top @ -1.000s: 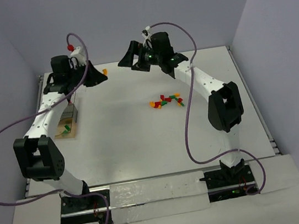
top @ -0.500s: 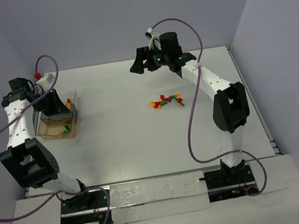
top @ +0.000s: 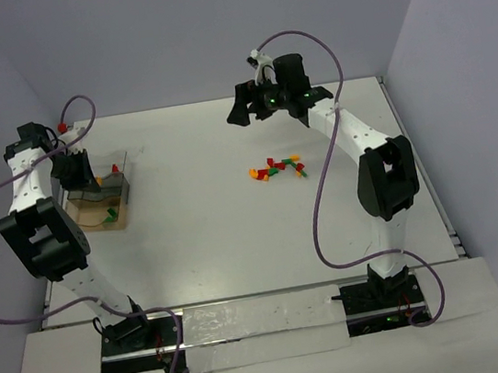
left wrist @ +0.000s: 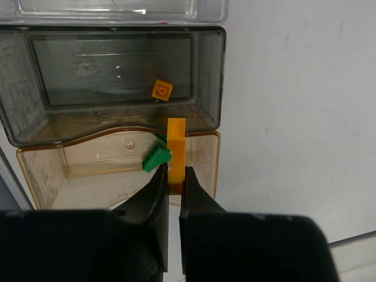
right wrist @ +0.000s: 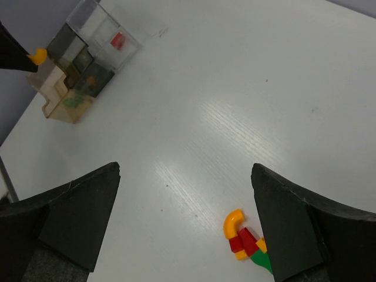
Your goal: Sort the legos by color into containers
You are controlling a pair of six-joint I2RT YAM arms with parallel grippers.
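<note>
My left gripper (left wrist: 174, 174) is shut on an upright orange-yellow lego (left wrist: 176, 144) and holds it over the containers (left wrist: 218, 76). The dark middle tray holds one orange lego (left wrist: 162, 90). The nearer tan tray holds a green lego (left wrist: 156, 157). In the top view the left gripper (top: 89, 183) hangs above the containers (top: 116, 220) at the left. The pile of red, green and orange legos (top: 276, 168) lies mid-table. My right gripper (top: 251, 104) is open and empty, high above the table behind the pile (right wrist: 244, 239).
In the right wrist view the containers (right wrist: 61, 108) sit far left, with a red lego (right wrist: 117, 40) in the far clear tray. White table lies between containers and pile. Purple cables loop off both arms.
My left gripper has swung from the far middle of the table, where an orange lego lay, left and toward me to above the containers, carrying that lego. The right gripper shifted slightly right.
</note>
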